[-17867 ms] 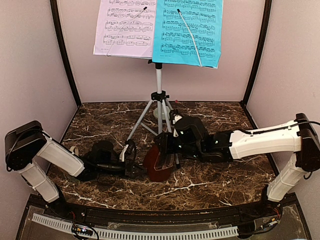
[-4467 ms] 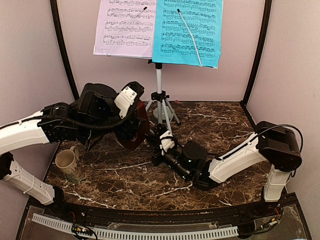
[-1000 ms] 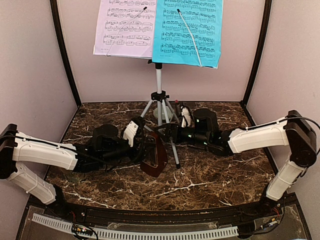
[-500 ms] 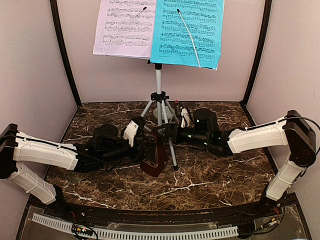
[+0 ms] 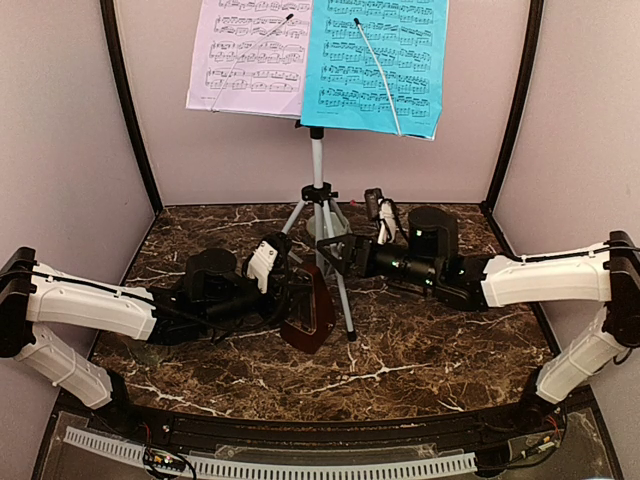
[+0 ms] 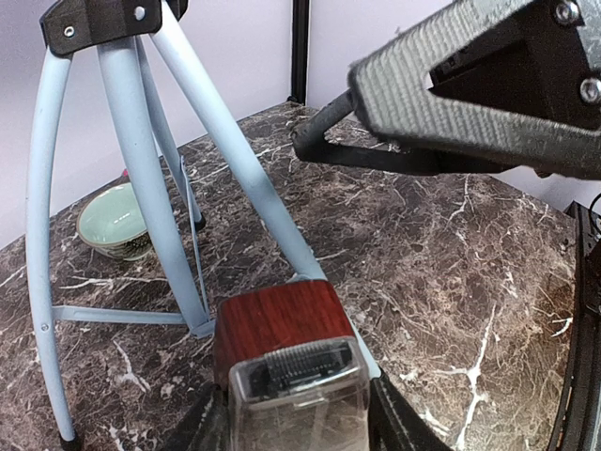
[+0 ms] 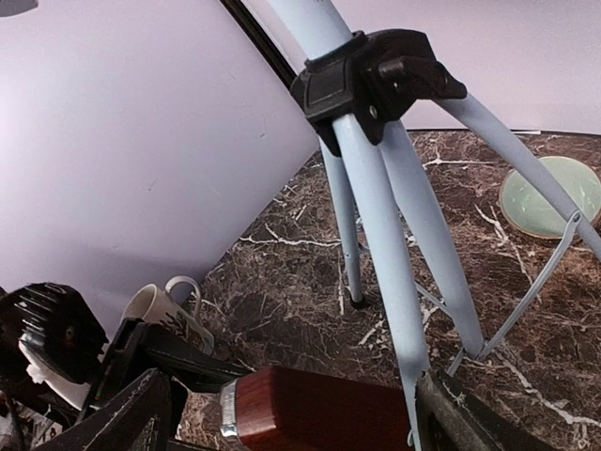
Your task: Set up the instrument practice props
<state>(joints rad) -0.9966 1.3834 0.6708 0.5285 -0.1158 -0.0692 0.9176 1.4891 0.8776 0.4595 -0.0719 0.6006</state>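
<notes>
Seen from above, the left gripper (image 5: 297, 308) pinches the dark-brown metronome (image 5: 312, 322) near the middle of the marble table (image 5: 440, 350), just in front of the nearest leg of the music stand (image 5: 318, 200). The stand is set toward the table's back edge, with a lilac sheet (image 5: 250, 55) and a blue sheet (image 5: 375, 65) side by side on its tray, and the right gripper (image 5: 333, 250) hangs spread beside the tripod. The metronome looks like a small, rigid block with polished, probably slick sides, best taken across two flat faces low down. The stand looks light and top-heavy, apt to tip if a leg is nudged, so its stiff tube or hub is the place to hold. At the left wrist, both fingers (image 6: 205, 430) press the metronome's flanks. Its red-brown wood shines under a clear front cover, the tripod legs rise just behind it, and a pale-green bowl (image 6: 113, 221) sits beyond them. At the right wrist, the jaws stand wide, with one tripod leg running down between them close to one finger. Whether it touches cannot be told. A black hub clamps the silver tubes, and a cream mug (image 7: 155, 303) waits beyond the metronome.
</notes>
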